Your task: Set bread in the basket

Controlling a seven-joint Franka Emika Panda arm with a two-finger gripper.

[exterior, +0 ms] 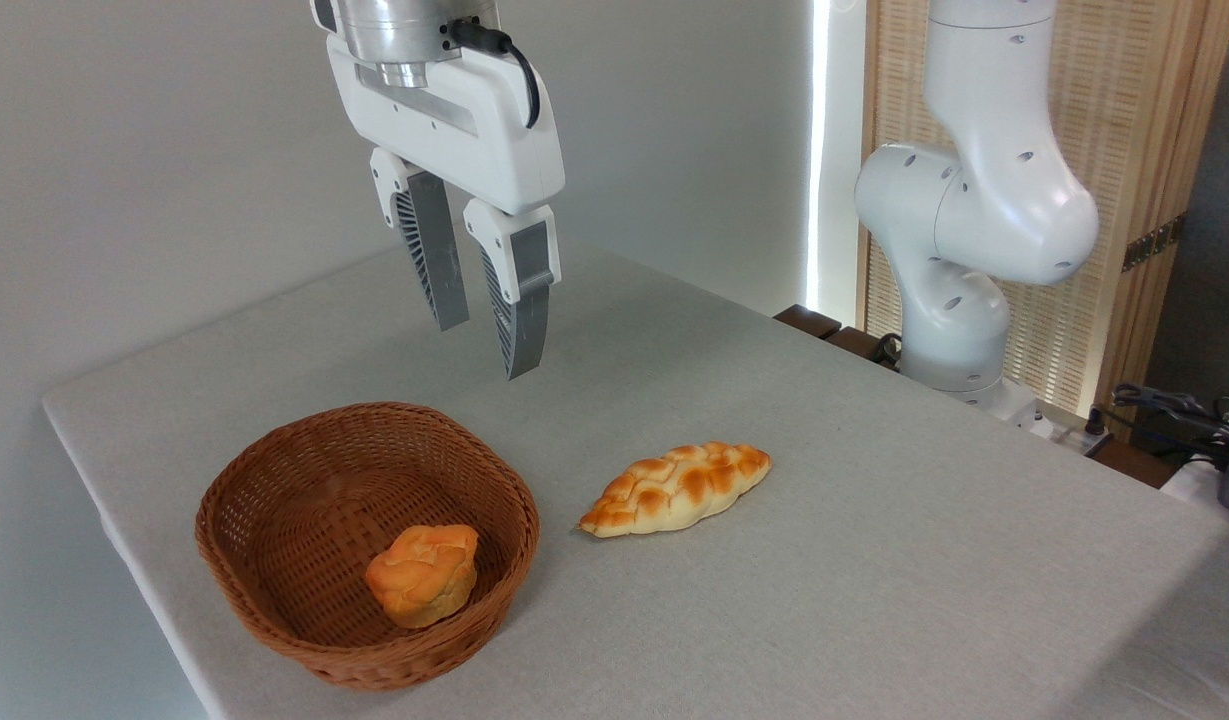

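The muffin-shaped bun (422,575) lay inside the wicker basket (274,480), toward the basket's near right side, tipped slightly so its cracked orange-golden top faced up and to the left while its paler base rested on the woven floor. It sat close to the inner wall there; whether it touched the wall could not be told. The basket, reddish-brown and oval with flared sides, stood on the grey cloth-covered bench (874,520) near its front left corner.

The tool (489,350) hung in the air above the bench, behind the basket and well clear of its rim. Its two ribbed grey fingers (521,300) pointed downward with a wide gap between them, released and grasping nothing.

To the right of the basket, just apart from it, a longer braided loaf (679,487) lay flat on the bench, its pointed end turned toward the basket and its browned top facing up.

At the far right edge of the bench stood the white base and lower joints of the arm (974,210), in front of a slatted wooden screen (1124,120). Some dark cables (1164,405) lay beyond the bench's right corner.
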